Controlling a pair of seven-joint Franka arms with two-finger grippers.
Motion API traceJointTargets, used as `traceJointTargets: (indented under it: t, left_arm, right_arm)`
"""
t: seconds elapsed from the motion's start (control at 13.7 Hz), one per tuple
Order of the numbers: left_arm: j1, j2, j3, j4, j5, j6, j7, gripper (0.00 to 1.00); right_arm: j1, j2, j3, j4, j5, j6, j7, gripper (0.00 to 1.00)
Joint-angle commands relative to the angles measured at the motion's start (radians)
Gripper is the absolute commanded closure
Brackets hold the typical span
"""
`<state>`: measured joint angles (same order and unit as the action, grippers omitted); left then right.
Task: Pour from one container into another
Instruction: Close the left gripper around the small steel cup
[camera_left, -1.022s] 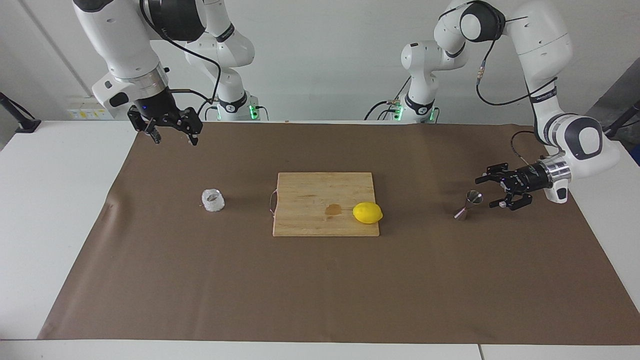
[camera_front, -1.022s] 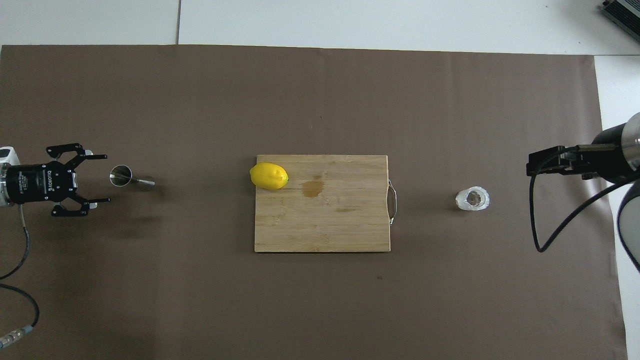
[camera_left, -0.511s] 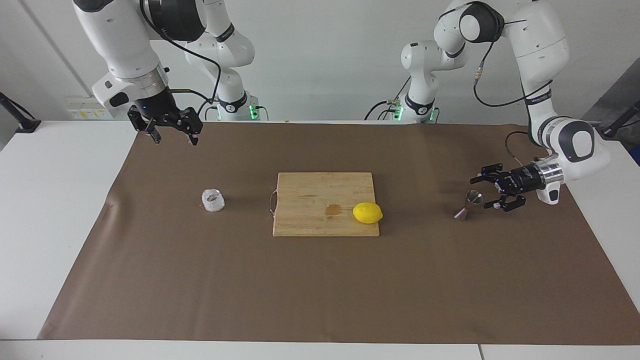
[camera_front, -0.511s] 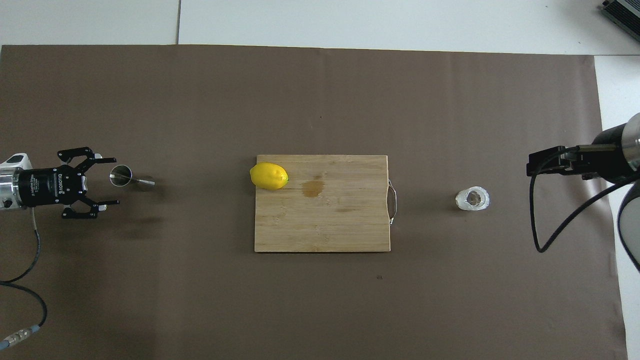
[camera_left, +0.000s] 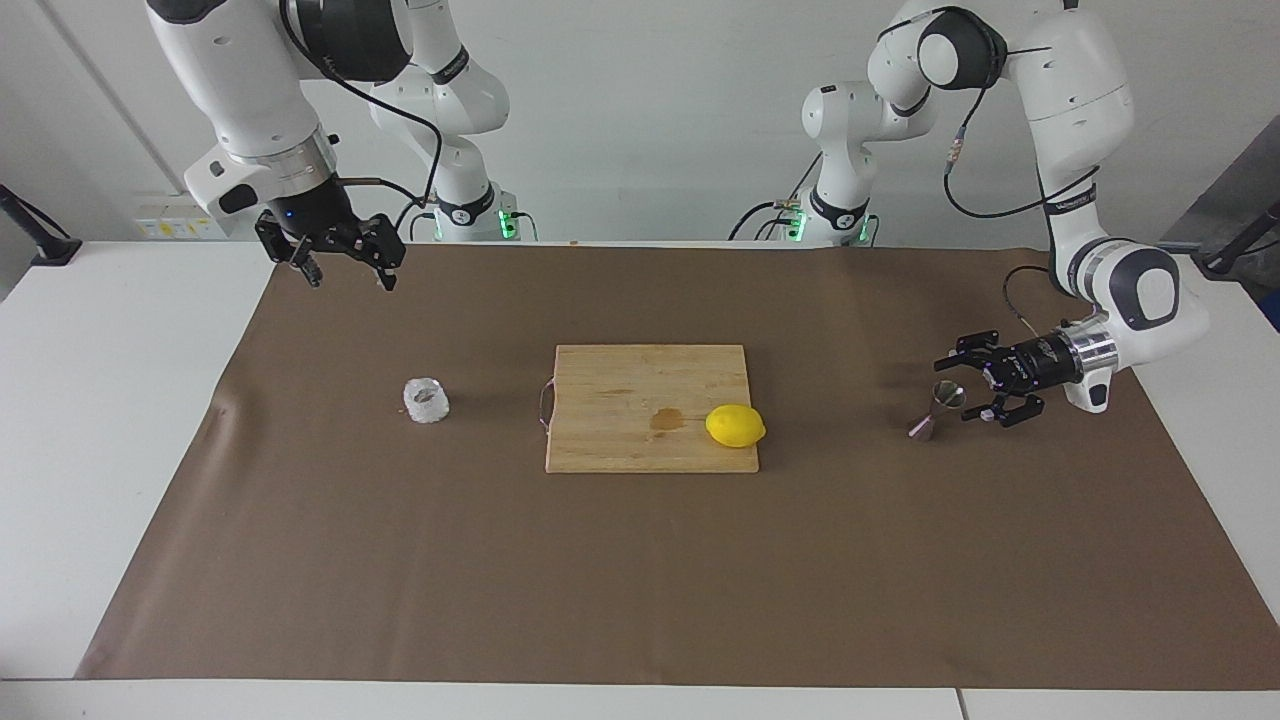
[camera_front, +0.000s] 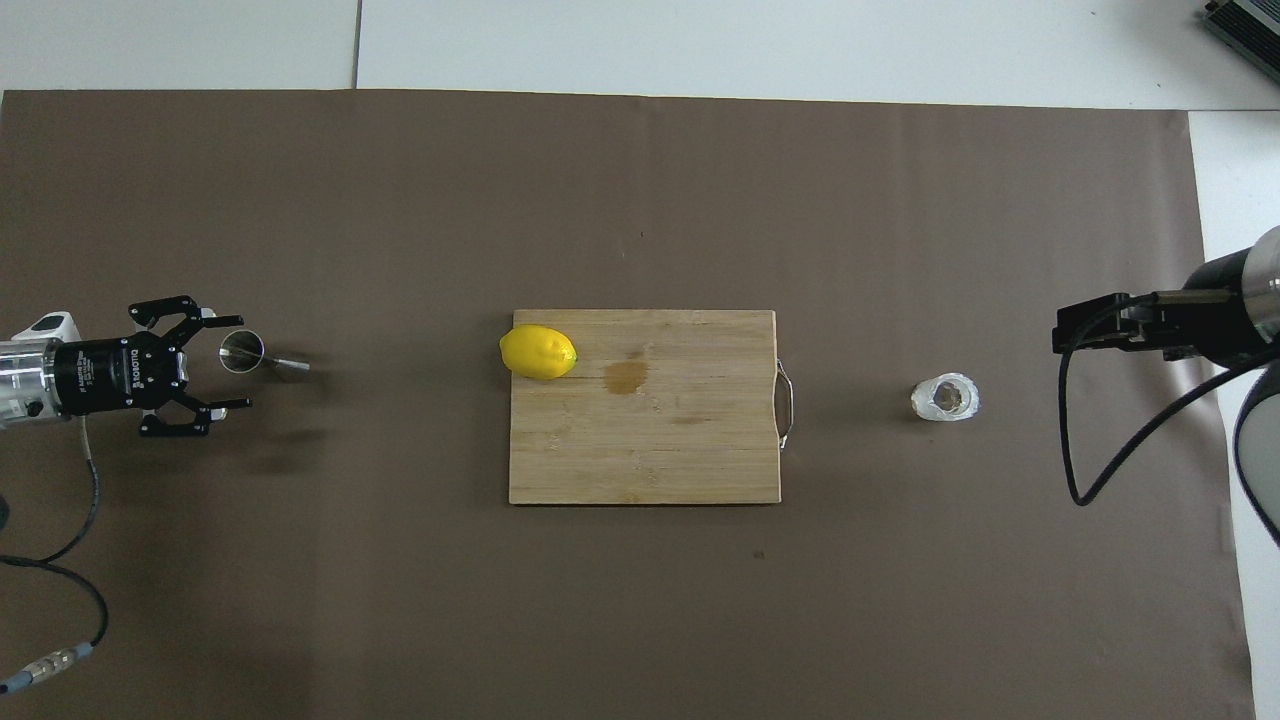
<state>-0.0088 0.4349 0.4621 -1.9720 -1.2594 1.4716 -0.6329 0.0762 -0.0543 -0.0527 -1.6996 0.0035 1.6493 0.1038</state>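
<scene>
One camera stands high across the table and looks down at a slant toward the two robot bases, which appear along the top edge. The other camera hangs high over the robots' own end and looks steeply down and forward. The two views are half a turn apart. Both are far enough to take in most of the brown paper mat (camera_left: 640, 570) (camera_front: 640, 200) and the rectangular wooden cutting board (camera_left: 640, 390) (camera_front: 680, 450) in its middle.

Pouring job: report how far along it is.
Done: nothing poured. The glass cup stands untouched, with the right gripper waiting open near the robots. In hand: the left gripper, open, is level with the jigger, not gripping it. Left: grasp, lift, pour.
</scene>
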Motion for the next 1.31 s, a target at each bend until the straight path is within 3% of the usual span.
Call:
traceJointTargets:
  t: [0.0, 0.58, 0.88, 1.24]
  left_arm:
    - [-0.026, -0.004, 0.013, -0.024, -0.025, 0.022, -0.010, 0.00]
    - [-0.028, -0.005, 0.010, -0.025, -0.026, 0.021, -0.010, 0.00]
    - [-0.034, -0.005, 0.010, -0.025, -0.026, 0.021, -0.013, 0.14]
    - [-0.034, -0.005, 0.010, -0.025, -0.026, 0.021, -0.014, 0.14]
  right_arm:
    - [-0.010, -0.025, -0.001, -0.025, 0.030, -0.005, -0.033, 0.00]
    - [-0.010, -0.025, -0.001, -0.026, 0.030, -0.006, -0.033, 0.00]
    - [-0.010, -0.025, -0.001, -0.026, 0.030, -0.006, -0.033, 0.00]
    - [-0.010, -0.025, -0.001, -0.028, 0.030, -0.006, -0.033, 0.00]
